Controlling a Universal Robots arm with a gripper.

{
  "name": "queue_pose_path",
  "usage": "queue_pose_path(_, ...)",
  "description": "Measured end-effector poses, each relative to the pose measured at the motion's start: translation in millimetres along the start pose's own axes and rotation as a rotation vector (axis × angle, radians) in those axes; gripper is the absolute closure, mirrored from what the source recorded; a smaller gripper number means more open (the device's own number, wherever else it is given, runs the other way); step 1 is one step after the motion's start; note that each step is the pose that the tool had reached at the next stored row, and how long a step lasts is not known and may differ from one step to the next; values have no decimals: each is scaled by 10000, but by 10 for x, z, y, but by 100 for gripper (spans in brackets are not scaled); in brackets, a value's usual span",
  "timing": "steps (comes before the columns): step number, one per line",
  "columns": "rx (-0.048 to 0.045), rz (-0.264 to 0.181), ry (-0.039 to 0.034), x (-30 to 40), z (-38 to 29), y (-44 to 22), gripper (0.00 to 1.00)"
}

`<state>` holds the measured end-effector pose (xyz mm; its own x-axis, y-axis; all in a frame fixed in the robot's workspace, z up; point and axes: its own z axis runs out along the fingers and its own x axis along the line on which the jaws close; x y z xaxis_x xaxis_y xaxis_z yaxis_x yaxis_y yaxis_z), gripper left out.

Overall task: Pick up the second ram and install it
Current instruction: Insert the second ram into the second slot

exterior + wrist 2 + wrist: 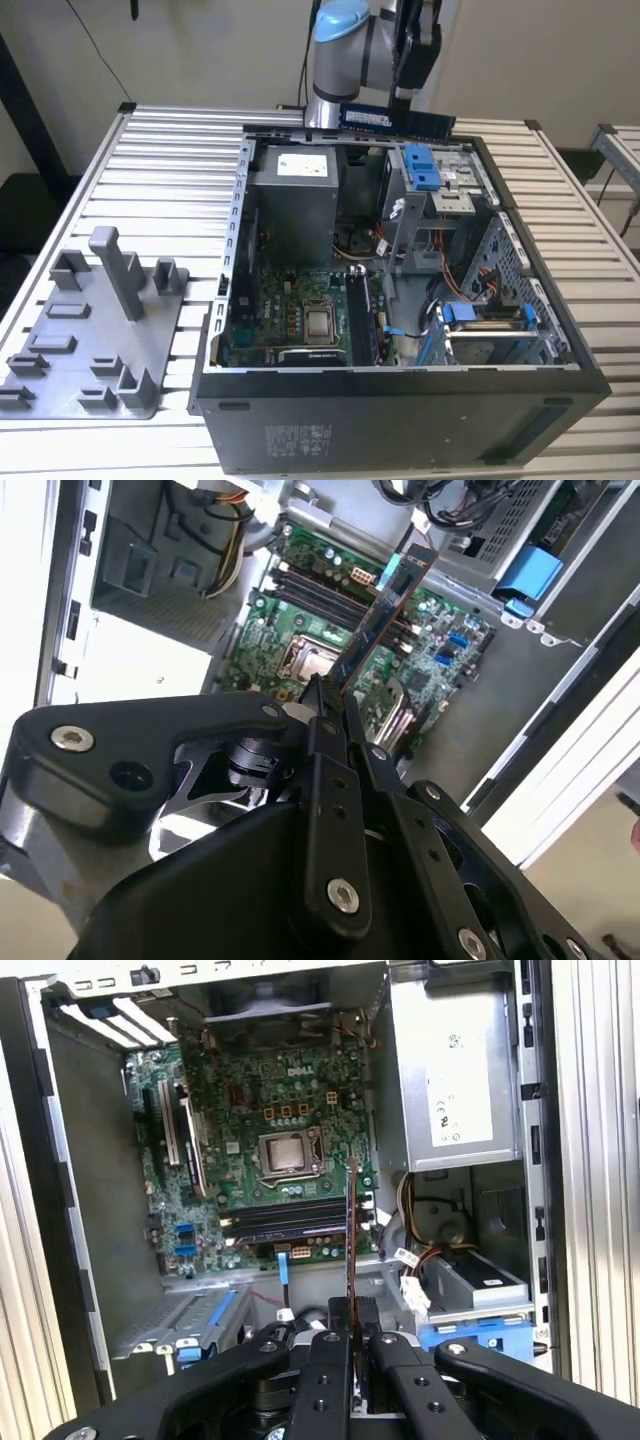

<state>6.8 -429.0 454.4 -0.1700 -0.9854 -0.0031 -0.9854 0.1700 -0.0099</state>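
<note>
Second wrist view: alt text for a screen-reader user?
The gripper holds the second ram edge-on between its fingers, above the green motherboard inside an open computer case. The processor socket and memory slots show beyond it.

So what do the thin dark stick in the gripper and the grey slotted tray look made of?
The second ram: circuit-board laminate, matt dark, flat and thin, with a label. The grey slotted tray: probably plastic, uniform matt grey, blocky moulded shapes.

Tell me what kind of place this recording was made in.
Probably a robotics lab bench for computer assembly: an open desktop computer case lies on a slatted metal table beside a grey fixture tray, and the tool holds the second ram above that case.
</note>
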Motion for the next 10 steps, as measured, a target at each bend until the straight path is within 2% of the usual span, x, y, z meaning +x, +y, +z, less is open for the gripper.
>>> queue_pose_path(10,9,1539,43,0,8,0,86)
